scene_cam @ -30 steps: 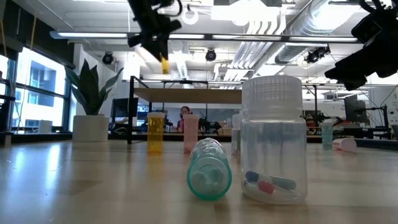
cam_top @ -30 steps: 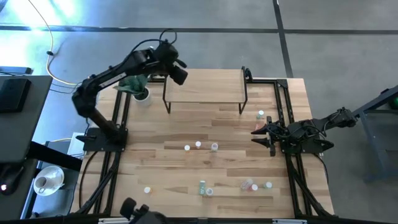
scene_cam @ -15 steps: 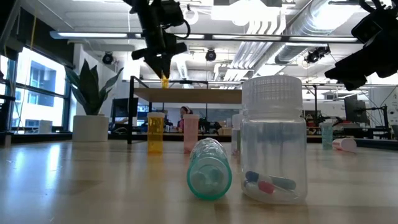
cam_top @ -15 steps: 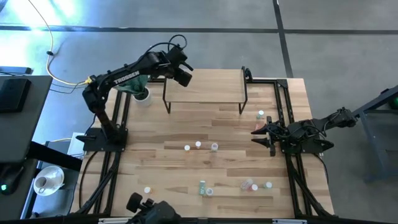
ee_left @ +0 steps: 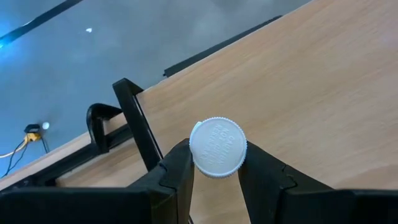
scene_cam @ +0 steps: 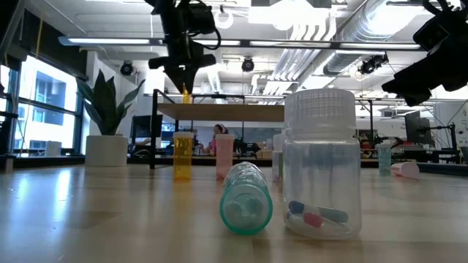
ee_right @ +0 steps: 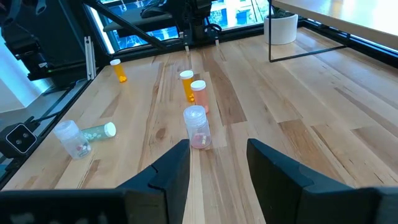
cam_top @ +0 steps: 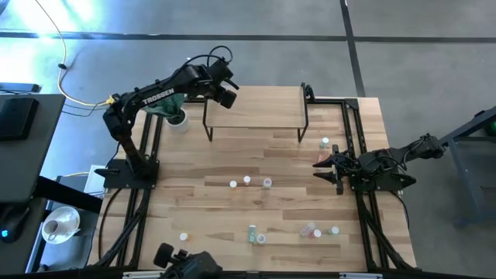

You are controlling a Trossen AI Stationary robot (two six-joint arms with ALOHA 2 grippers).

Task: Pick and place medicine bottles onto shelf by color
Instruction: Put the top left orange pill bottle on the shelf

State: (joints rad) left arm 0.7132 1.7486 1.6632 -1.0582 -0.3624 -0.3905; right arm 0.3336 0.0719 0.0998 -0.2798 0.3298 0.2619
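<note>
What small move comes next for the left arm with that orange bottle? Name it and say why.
Probably lower it a little onto the shelf, then open. The left gripper is shut on the orange bottle, whose white cap shows between the fingers. It hangs just above the shelf's left end, not yet resting on the board. The right gripper waits at the table's right side.

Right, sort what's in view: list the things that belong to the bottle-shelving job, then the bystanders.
Job:
- shelf
- orange bottle, white-capped, in left gripper
- loose bottles on table
- right gripper, waiting at table's right side

Bystanders:
- potted plant
</note>
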